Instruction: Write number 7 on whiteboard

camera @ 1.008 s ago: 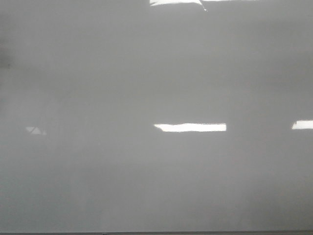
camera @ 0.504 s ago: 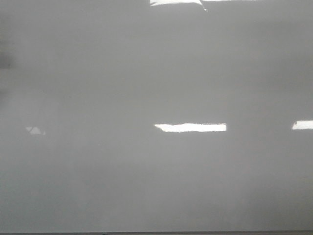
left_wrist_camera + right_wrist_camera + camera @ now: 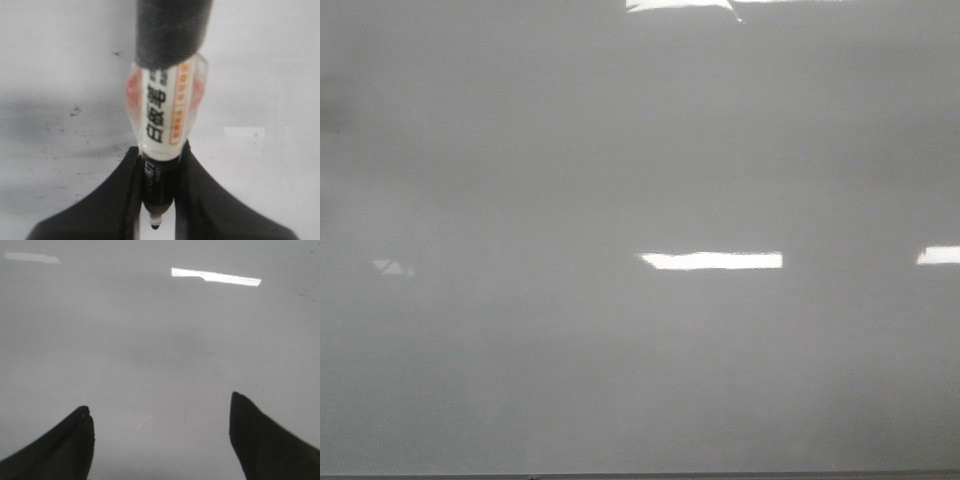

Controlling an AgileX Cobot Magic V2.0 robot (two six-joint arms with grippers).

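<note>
The whiteboard (image 3: 640,360) is a glossy pale grey surface that fills the front view, and neither gripper shows there. No number 7 is in view on it. In the left wrist view my left gripper (image 3: 160,150) is shut on a marker (image 3: 165,120) with a white labelled body and a black grip sleeve. Its dark nib (image 3: 155,226) points out past the fingers over the whiteboard (image 3: 260,75). My right gripper (image 3: 160,402) is open above the bare whiteboard (image 3: 160,340), with nothing between its black fingers (image 3: 75,440).
Bright rectangular glare patches (image 3: 712,260) lie across the board. A thin dark bottom edge (image 3: 640,476) runs along the front view's lower border. Small dark smudges (image 3: 75,111) mark the board in the left wrist view.
A faint dark shadow remains at the board's left edge in the front view. Nothing clearly differs.
</note>
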